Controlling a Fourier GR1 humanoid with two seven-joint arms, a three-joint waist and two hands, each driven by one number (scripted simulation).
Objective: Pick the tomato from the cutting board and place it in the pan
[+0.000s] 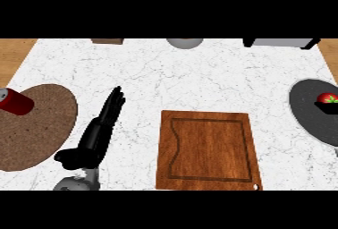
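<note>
At far left, a round brown mat [36, 129] is noted on the white marble counter [198, 76], with a red can [14, 101] standing on its upper left part. Just right of the mat, the left hand [92, 143] is seen flat and wide, fingers straight, holding nothing; it is logged as resting. At centre, the wooden cutting board [206, 151] is recorded; no tomato is seen on it.

At the right edge, the dark grey pan [310, 120] is partly cut off by the view. The tomato [327, 97], red with a green top, is located over the pan's upper part. A small black part of the right hand [326, 108] is seen against the tomato's lower side. Whether the tomato is enclosed or already let go cannot be told.

Task judged nearly complete. Risks noted:
- The tomato could be rolled toward the rim if released while not settled, being round.
- The tomato or pan could be knocked as the hand is withdrawn.
- Placement cannot be fully checked, since part of the pan is out of view.
</note>
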